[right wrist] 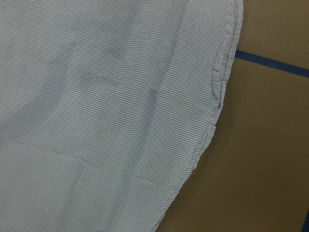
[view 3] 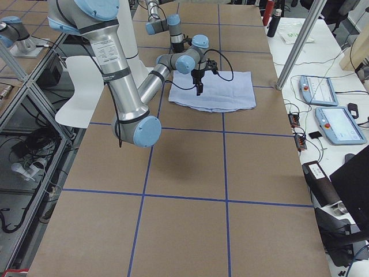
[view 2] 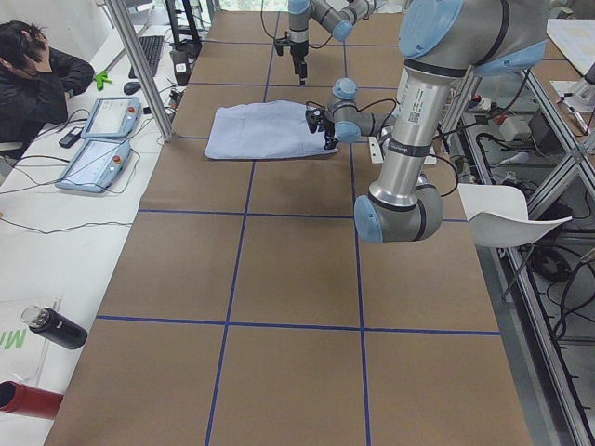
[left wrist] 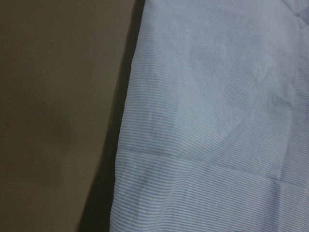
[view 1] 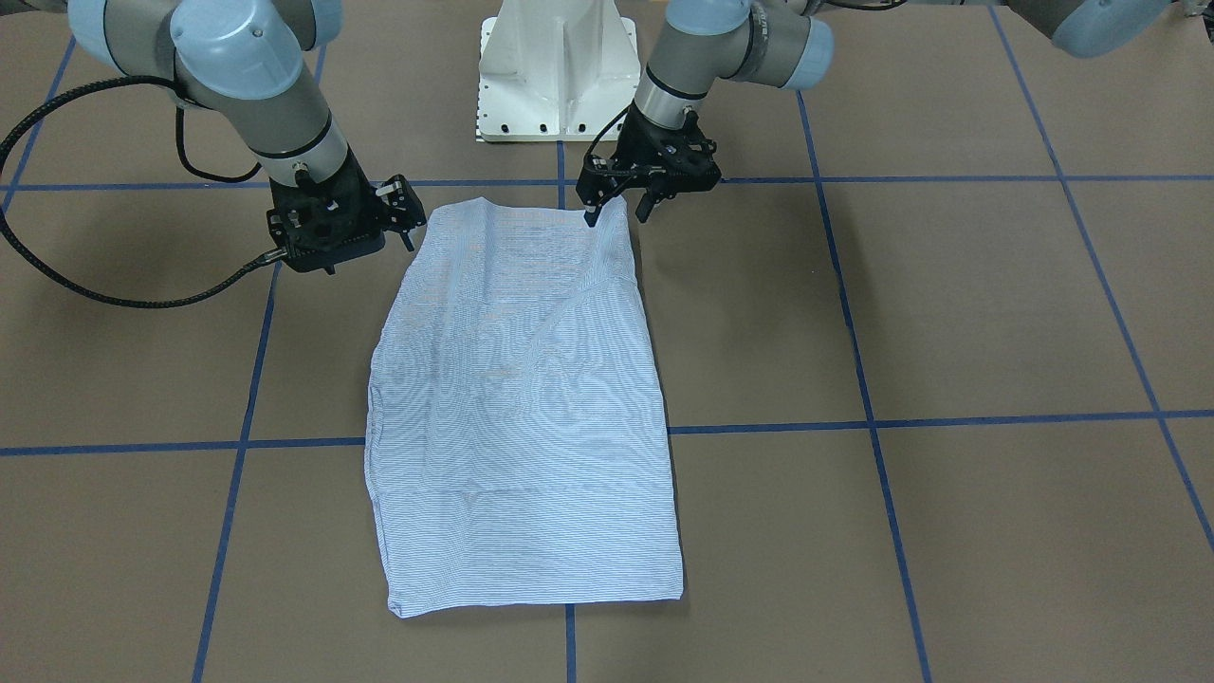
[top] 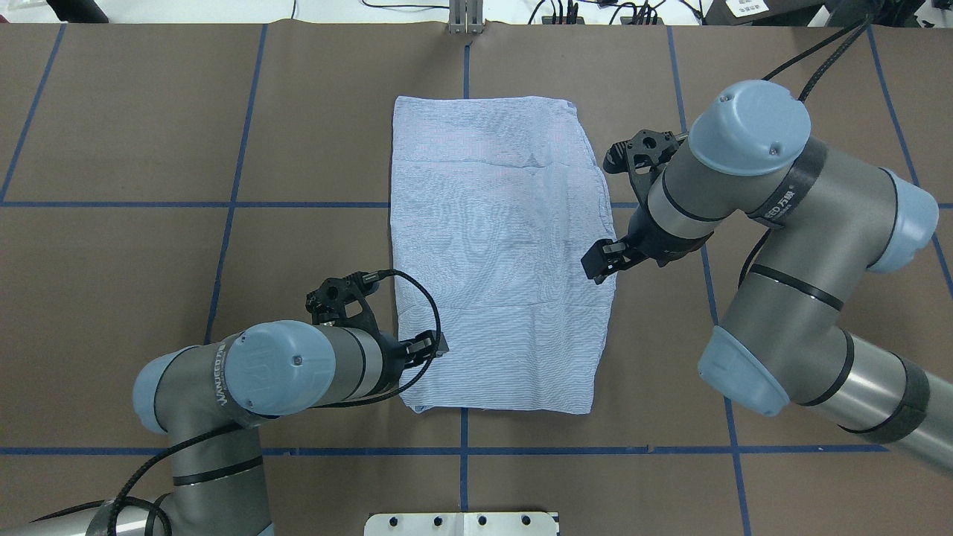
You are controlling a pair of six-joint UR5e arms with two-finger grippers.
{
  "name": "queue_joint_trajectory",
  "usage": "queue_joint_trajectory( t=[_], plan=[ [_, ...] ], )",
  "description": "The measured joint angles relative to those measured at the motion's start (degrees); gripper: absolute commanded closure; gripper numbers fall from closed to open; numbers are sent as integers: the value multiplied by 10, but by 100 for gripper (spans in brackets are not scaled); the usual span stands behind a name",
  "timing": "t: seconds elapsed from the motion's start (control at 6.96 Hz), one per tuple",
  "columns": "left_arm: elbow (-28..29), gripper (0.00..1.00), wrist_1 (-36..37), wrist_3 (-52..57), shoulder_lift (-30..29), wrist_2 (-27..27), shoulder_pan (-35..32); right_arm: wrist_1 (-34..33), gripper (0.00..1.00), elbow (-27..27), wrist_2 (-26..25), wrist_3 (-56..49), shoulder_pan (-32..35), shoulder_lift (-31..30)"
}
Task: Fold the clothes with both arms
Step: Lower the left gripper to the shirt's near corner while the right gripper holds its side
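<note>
1. The left claw point(view 1: 617, 214) is at the shirt's corner nearest the robot, on the robot's left. Its fingers are spread. One tip hovers over the cloth just inside the edge and the other hangs over the bare table point(top: 149, 149). It has hold of nothing.
2. The shirt point(top: 499, 253) lies flat in the middle of the table as a long narrow rectangle, running away from the robot. Sleeves, collar, pocket and buttons are all tucked out of sight. I take the lengthwise folds as done, with a fold across the length next.
3. The right claw point(top: 600, 262) is raised at the shirt's opposite long edge, further from the robot than the left claw. It is wide open and grips no cloth. The right wrist view shows only cloth and table.
4. The step in hand looks like settling both claws for a grip. The next move calls for each to pinch through every layer at the near end. They would then lift together and carry that end evenly towards the far end. The right claw looks to need a shift nearer its corner first.
5. There is pale lettering on the left arm point(top: 223, 376) and the right arm point(top: 782, 205), but I cannot read it surely.
</note>
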Motion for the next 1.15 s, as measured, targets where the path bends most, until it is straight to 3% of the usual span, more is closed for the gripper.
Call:
queue_joint_trajectory(
  t=[0.14, 0.43, 0.72, 1.01, 1.15],
  plan=[
    [-1, 48, 32, 0, -15, 6, 3, 0, 0, 0, 2, 1, 0, 0],
    [2, 49, 57, 2, -26, 14, 4, 0, 0, -1, 2, 2, 0, 0],
    [4, 34, 64, 6, -25, 25, 3, 0, 0, -2, 3, 2, 0, 0],
    [4, 25, 88, 8, -25, 29, 0, 0, 0, -3, 3, 2, 0, 0],
    [4, 25, 98, 9, -25, 30, 0, 0, 0, -3, 3, 2, 0, 0]
  ],
)
